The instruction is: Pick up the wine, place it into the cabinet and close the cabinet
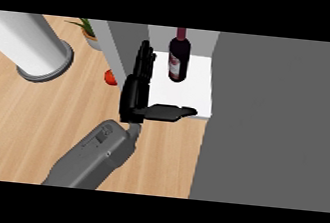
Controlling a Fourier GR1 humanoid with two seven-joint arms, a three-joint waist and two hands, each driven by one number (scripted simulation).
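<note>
One wine bottle [178, 54] stands beside robot hand [136, 88].

Light wooden floor [33, 121], grain running diagonally. Large white cylinder on a grey base [26, 45] at upper left. Potted plant [89, 32] behind it (only partly in view). Small red object [110, 77] nearby.

dark wine bottle [177, 54], upright inside open cabinet [199, 94]

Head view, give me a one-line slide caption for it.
Dark glass wine bottle upright on white cabinet shelf; open black hand beside it.
</note>
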